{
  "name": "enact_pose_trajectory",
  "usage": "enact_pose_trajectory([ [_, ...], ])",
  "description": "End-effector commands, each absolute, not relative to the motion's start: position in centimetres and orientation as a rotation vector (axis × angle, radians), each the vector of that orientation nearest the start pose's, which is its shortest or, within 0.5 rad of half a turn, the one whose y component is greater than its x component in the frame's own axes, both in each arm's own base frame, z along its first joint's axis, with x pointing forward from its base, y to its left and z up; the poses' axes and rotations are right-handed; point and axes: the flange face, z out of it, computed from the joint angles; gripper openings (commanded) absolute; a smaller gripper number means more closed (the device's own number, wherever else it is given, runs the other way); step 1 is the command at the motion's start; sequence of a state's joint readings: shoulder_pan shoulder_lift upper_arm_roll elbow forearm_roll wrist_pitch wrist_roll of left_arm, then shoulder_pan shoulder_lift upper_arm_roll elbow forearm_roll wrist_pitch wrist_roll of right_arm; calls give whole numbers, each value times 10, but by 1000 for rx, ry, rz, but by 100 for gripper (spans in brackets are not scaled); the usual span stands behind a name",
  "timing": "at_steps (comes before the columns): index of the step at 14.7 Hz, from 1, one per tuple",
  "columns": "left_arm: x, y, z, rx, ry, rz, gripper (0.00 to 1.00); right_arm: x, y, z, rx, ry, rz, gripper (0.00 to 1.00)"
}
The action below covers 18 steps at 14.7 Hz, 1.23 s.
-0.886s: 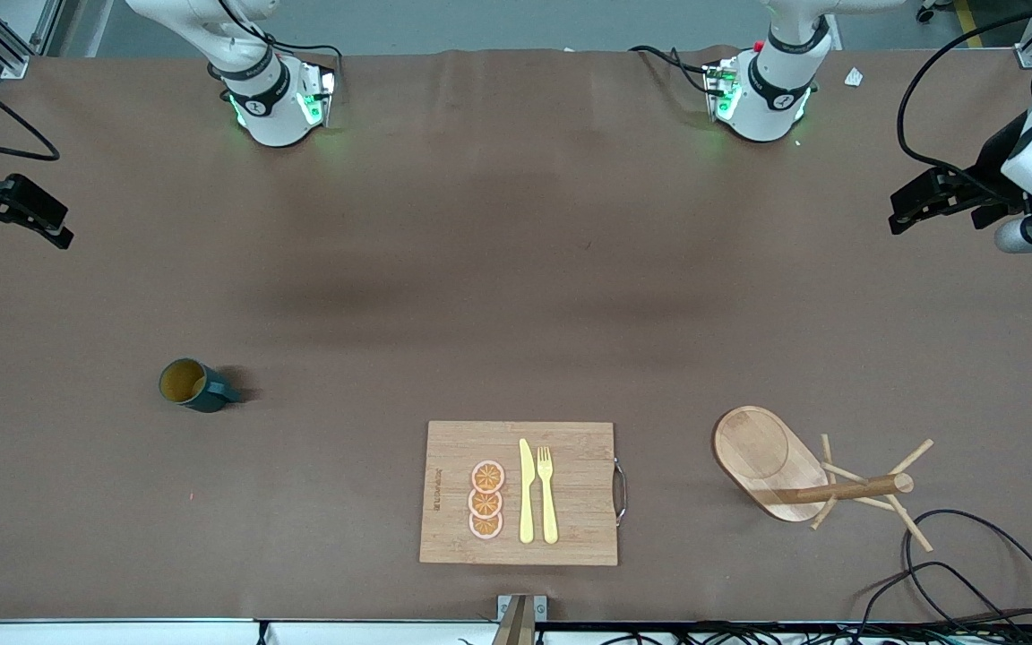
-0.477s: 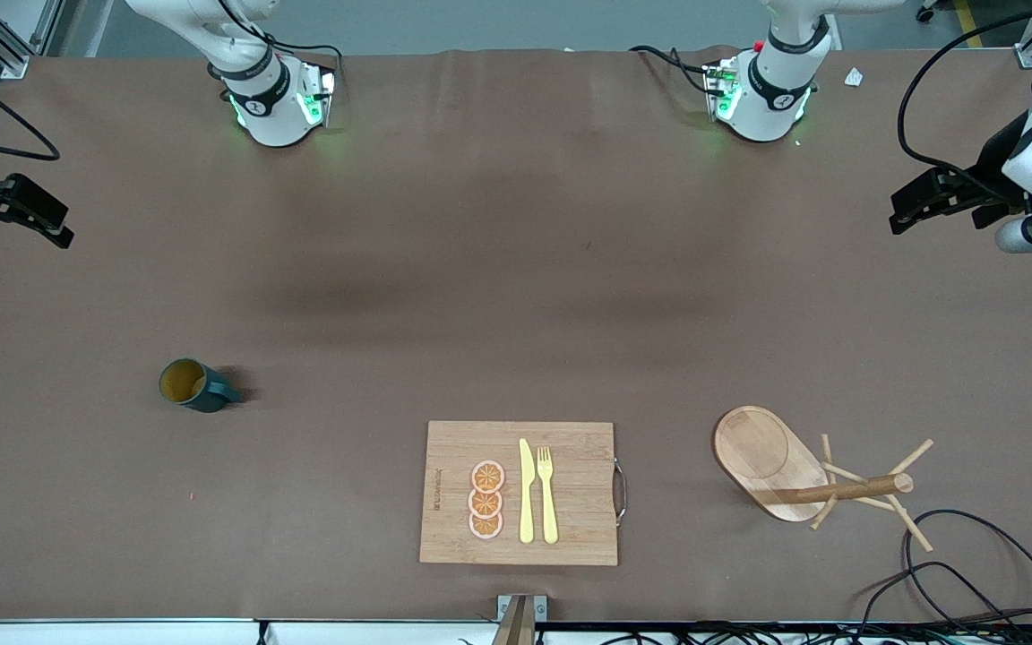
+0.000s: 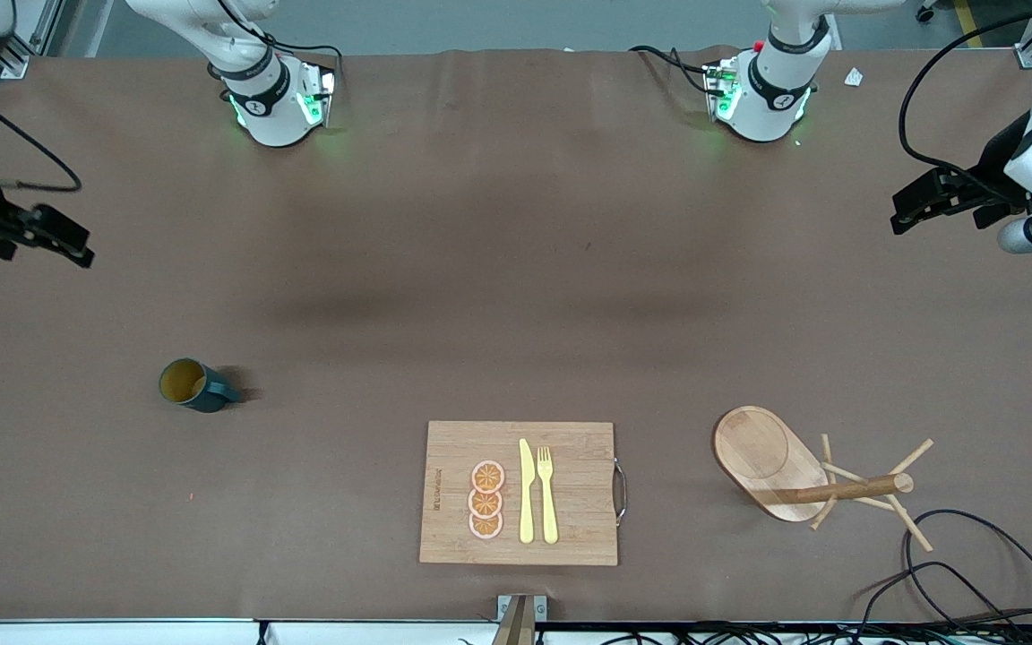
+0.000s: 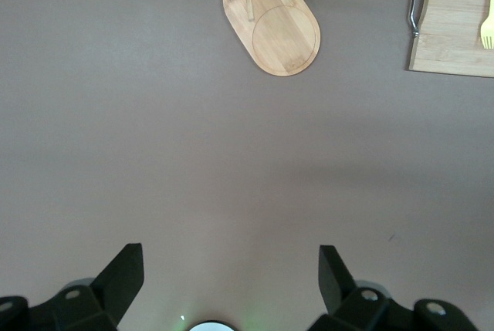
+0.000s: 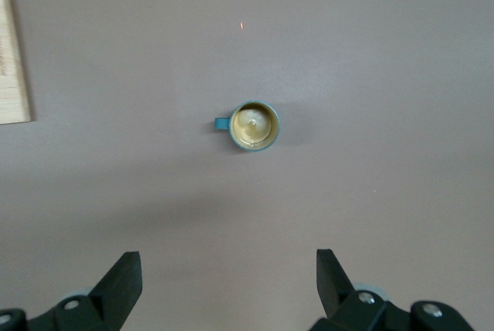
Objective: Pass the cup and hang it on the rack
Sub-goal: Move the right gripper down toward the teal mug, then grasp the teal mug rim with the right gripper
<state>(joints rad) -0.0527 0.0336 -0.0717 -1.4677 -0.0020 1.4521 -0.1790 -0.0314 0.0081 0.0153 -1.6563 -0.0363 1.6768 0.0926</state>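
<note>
Front view: the cup [image 3: 184,384] stood upright on the worktop [image 3: 498,287] toward the right arm's end, handle pointing toward the cutting board [image 3: 519,493]; the rack [image 3: 816,479] stood toward the left arm's end, beside the board, nothing hung on it. The right gripper [image 3: 64,244] hung up in the air at its own end of the worktop, well apart from the cup; the left gripper [image 3: 915,204] hung at its end, well apart from the rack. Left wrist view: the left gripper's jaws were spread, nothing between them, the rack's oval base in sight. Looked like that arm was waiting. Right wrist view: the right gripper's jaws were spread and empty, the cup centred between them but well below, tan inside showing. Judgement: step one, the reach for the cup, nothing grasped yet. Next move would call for the right gripper to descend over the cup, straddle the rim or wall clear of the handle, then clench.
</note>
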Motion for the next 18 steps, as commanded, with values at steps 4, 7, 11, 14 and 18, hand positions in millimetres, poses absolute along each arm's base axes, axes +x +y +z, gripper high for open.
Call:
enact_pose_trajectory([
  [4, 548, -69, 648, -3144, -59, 84, 100, 616, -50, 483, -3149, 252, 70, 100],
  [7, 547, -70, 648, -3144, -56, 84, 100, 628, -70, 423, -3146, 236, 73, 100],
  [11, 547, -70, 648, -3144, -54, 84, 100, 627, -84, 347, -3142, 201, 71, 100],
  [14, 547, -71, 648, -3144, -54, 84, 100, 632, -94, 302, -3138, 192, 82, 100],
  [18, 547, -70, 648, -3144, -56, 84, 100, 633, -98, 265, -3134, 144, 113, 90],
])
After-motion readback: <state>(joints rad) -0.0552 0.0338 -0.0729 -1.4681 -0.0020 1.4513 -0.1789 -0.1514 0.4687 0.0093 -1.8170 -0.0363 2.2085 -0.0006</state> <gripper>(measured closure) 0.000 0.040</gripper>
